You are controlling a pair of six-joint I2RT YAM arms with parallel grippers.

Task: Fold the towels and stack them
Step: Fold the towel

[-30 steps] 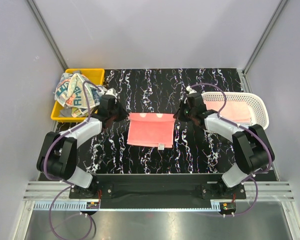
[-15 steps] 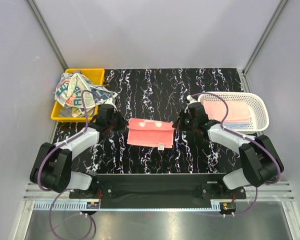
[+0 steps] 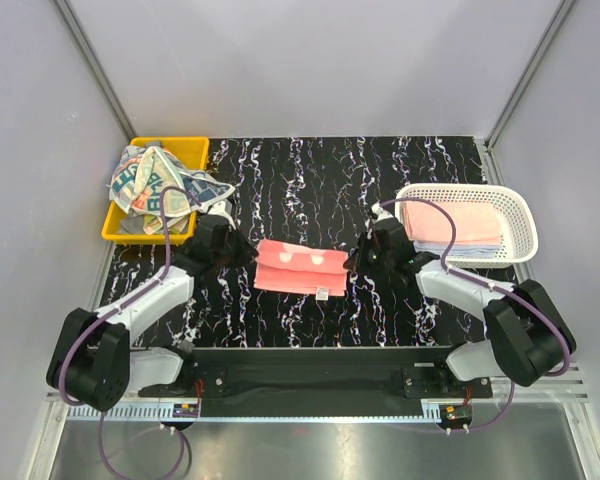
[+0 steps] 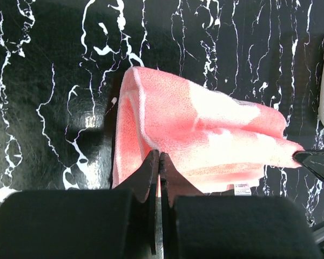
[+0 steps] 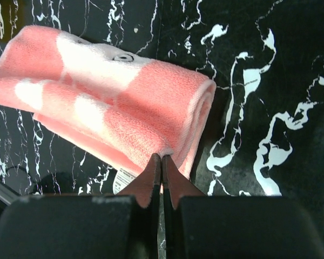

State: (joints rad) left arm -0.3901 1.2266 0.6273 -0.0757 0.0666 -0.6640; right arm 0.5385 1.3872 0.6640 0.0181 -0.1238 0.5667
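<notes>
Pink towel (image 3: 300, 267), white shapes (label (image 3: 322, 292) at near edge), folded on the table (image 3: 300, 180).

Left arm (image 3: 148, 291), right arm (image 3: 452, 284): same build. Links just behind each gripper pale grey, rounded; joint housings farther back black, bulky. Left gripper (image 3: 248, 256), right gripper (image 3: 352, 260): black. Fingers (image 4: 149, 175) matte black, flat blades narrowing to thin wedge tips; blocky black housing directly behind them. Purple cable (image 3: 164, 215) arcs off each wrist, trails back along links. Black base bar (image 3: 300, 377) at arm roots.

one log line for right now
pink towel: doubled over | left jaws: shut on it | right jaws: shut on it | basket: folded towels
</notes>
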